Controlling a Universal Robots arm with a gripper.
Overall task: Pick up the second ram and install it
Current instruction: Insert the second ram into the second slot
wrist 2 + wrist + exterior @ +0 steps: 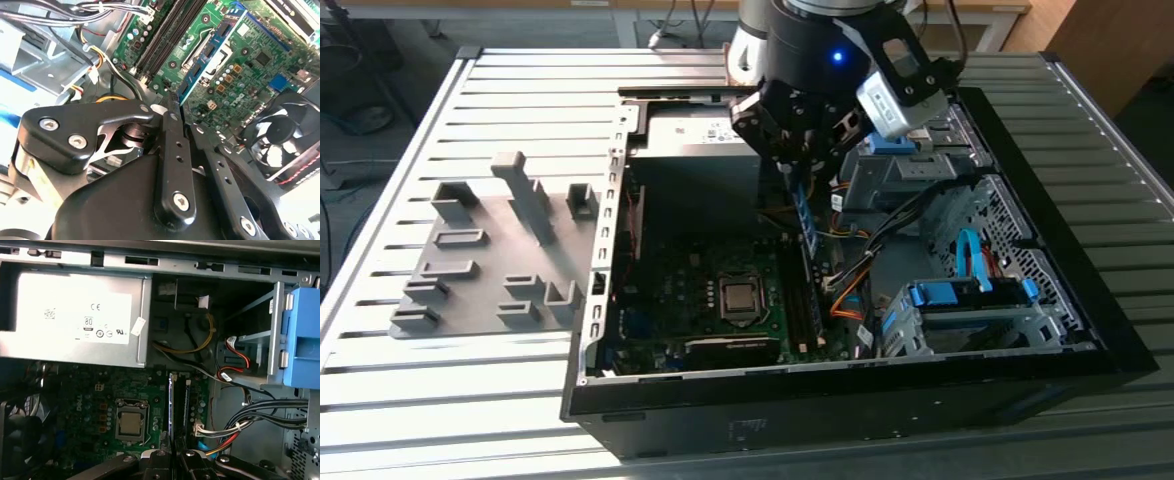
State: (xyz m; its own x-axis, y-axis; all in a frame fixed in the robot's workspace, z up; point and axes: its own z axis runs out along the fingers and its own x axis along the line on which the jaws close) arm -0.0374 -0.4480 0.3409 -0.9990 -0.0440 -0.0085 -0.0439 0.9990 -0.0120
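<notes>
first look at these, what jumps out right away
The black gripper hangs over the open computer case in the middle of the exterior view, with the second ram clamped beneath it, pointing down at the motherboard. Next come the bright blue drive clips toward the exterior view's right and the grey holder tray on the slatted table at its left.

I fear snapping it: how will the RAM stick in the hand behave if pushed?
Probably stiff: the second ram juts straight from the hand without sag. Likely light, being so thin. Its narrow edge may let it tilt.
</notes>
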